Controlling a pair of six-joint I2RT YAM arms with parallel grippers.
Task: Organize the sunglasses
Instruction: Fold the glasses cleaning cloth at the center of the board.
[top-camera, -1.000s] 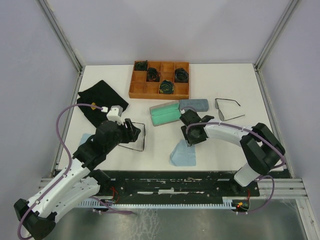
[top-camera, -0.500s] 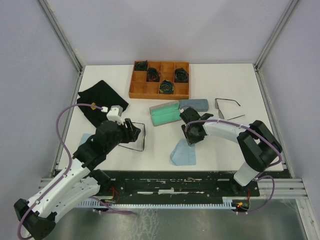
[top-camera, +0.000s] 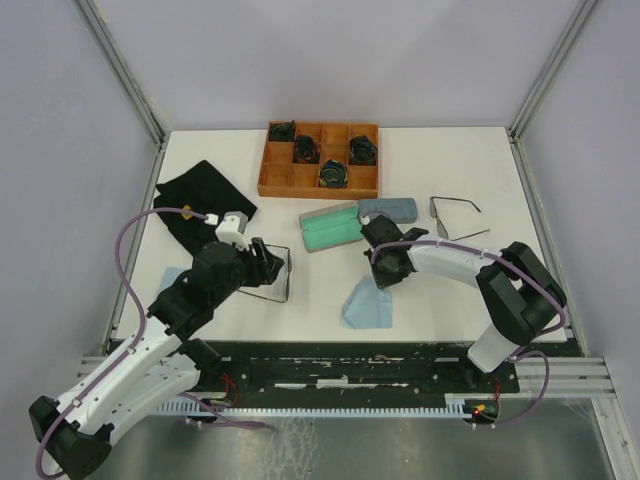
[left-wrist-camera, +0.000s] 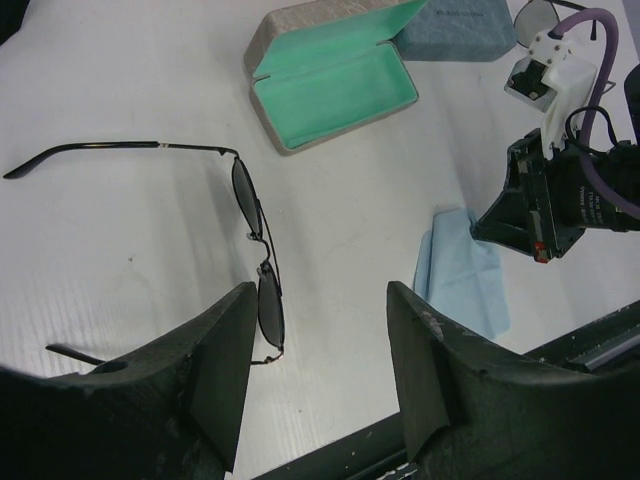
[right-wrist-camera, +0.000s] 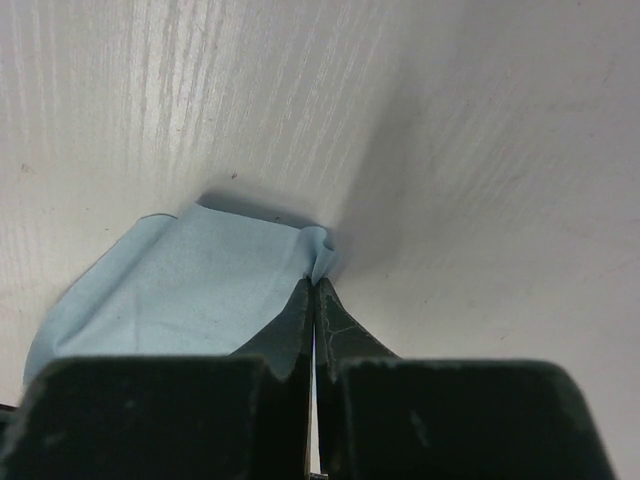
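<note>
One pair of sunglasses (left-wrist-camera: 252, 208) lies unfolded on the white table, its lenses just ahead of my left gripper (left-wrist-camera: 320, 296), which hovers open with nothing between its fingers. In the top view this pair (top-camera: 286, 274) sits beside the left gripper (top-camera: 263, 264). The second pair of sunglasses (top-camera: 455, 219) lies unfolded at the right. My right gripper (right-wrist-camera: 316, 282) is shut on the pinched corner of a light blue cloth (right-wrist-camera: 180, 290). From above, the right gripper (top-camera: 379, 282) touches the cloth's (top-camera: 368, 306) upper corner.
An open case with green lining (top-camera: 330, 228) and a closed grey-blue case (top-camera: 387, 209) lie mid-table. A wooden compartment tray (top-camera: 270, 181) with dark green coils stands at the back. A black cloth (top-camera: 198, 194) lies far left, another blue cloth (top-camera: 171, 277) under the left arm.
My right gripper has closed on the blue cloth's corner, bunching it up. The left arm and both pairs of sunglasses have not moved.
</note>
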